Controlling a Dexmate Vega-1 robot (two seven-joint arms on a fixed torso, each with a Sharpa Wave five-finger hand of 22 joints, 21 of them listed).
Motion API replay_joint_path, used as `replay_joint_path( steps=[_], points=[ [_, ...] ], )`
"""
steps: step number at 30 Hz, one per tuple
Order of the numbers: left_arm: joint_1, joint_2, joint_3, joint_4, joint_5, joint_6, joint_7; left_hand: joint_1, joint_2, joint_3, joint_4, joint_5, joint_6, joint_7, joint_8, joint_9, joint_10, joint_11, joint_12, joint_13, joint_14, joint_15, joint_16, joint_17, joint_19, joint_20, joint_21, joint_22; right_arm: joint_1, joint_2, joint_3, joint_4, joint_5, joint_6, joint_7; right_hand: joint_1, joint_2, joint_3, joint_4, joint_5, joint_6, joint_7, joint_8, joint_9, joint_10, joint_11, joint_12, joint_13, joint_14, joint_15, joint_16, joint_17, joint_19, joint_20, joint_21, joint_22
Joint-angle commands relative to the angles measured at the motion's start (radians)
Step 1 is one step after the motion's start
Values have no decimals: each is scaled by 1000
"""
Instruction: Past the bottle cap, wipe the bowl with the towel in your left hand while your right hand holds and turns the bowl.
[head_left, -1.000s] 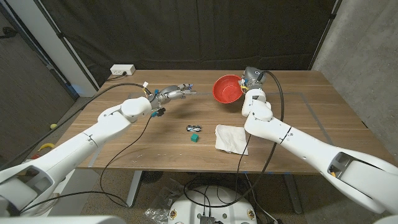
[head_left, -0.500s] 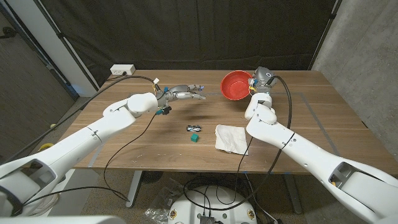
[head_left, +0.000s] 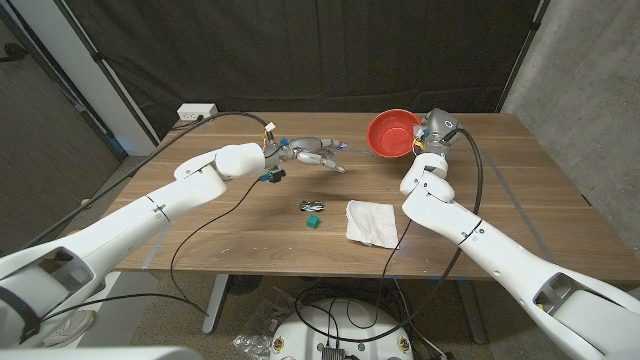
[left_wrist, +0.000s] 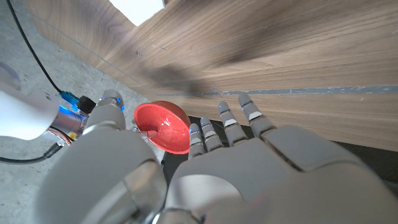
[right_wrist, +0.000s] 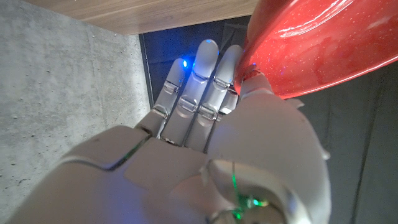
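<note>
The white towel (head_left: 372, 222) lies on the table just right of the bottle cap (head_left: 313, 207), nearer the robot than the left hand (head_left: 318, 152), whose spread fingers hold nothing; the right hand (head_left: 424, 139) pinches the red bowl (head_left: 392, 132) aloft by its rim.

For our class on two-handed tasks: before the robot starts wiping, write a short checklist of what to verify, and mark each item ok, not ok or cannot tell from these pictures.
1. Right hand holds the red bowl: ok; the bowl is lifted over the table's far side, its rim at the fingers.
2. Left hand holds the towel: not ok; the towel lies on the table, near the front edge.
3. Left hand free to pick it up: ok; its fingers are spread with nothing in them.
4. Bottle cap clear of the towel: ok; it sits apart, to the towel's left.
5. Firmness of the bowl grip for turning: cannot tell.
</note>
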Motion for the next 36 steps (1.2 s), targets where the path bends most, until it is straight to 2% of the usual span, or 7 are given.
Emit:
replay_joint_path(
  steps=[1, 7, 15, 22, 33, 36],
  points=[
    [-36, -1, 49, -68, 173, 13, -77, 24, 5, 4, -11, 11, -11, -20, -6, -1, -6, -8, -5, 5, -1, -35, 1, 6, 1, 10, 0, 2, -52, 15, 76, -18, 68, 25, -87, 9, 8, -6, -2, 5, 33, -23, -4, 2, 9, -2, -3, 1, 16, -53, -4, 4, 0, -98, 13, -2],
    [-51, -3, 80, -110, 285, 29, -115, 44, 3, 2, -15, 18, -12, -28, -7, 0, -8, -11, -5, 7, -1, -35, 1, 9, -8, 15, -3, 2, -87, 45, 136, -24, 121, 55, -135, 12, 8, -8, -4, 7, 33, -19, -7, 3, 14, 1, -3, 4, 19, -53, -9, 7, 0, -96, 26, -12],
    [-43, -6, 96, -150, 419, 25, -120, 66, -1, -3, -17, 27, -3, -32, -5, 0, -4, -12, -3, 8, 3, -39, 2, 14, -15, 12, -6, 3, -121, 76, 211, -33, 200, 117, -180, 15, 7, -10, -6, 10, 38, -13, -11, 2, 17, 1, -6, 6, 28, -53, -12, 13, 0, -92, 43, -26],
    [-48, -20, 108, -154, 494, -5, -148, 73, -4, -8, -15, 31, -1, -34, -5, 0, -2, -14, -3, 9, 4, -42, 2, 17, -18, 13, -7, 3, -129, 82, 237, -30, 247, 148, -202, 17, 8, -12, -6, 12, 38, -6, -14, 5, 21, 5, -13, 1, 36, -52, -15, 17, -4, -91, 57, -39],
    [-39, -22, 133, -195, 694, -53, -182, 87, -3, -15, -13, 39, 4, -41, -5, 1, -5, -16, -4, 10, -2, -45, 1, 22, -23, 14, -9, 4, -144, 80, 261, -26, 302, 189, -231, 21, 8, -14, -8, 13, 43, -5, -18, 6, 26, 8, -15, 4, 32, -53, -28, 13, -7, -91, 76, -56],
    [-29, -16, 143, -216, 784, -75, -174, 92, -2, -16, -12, 41, 5, -42, -5, 2, -4, -19, -3, 11, -3, -49, 0, 24, -22, 11, -8, 5, -149, 76, 266, -26, 313, 194, -237, 21, 8, -15, -8, 13, 40, -4, -20, 9, 23, 5, -16, 9, 37, -53, -27, 16, -9, -92, 81, -61]
  ],
)
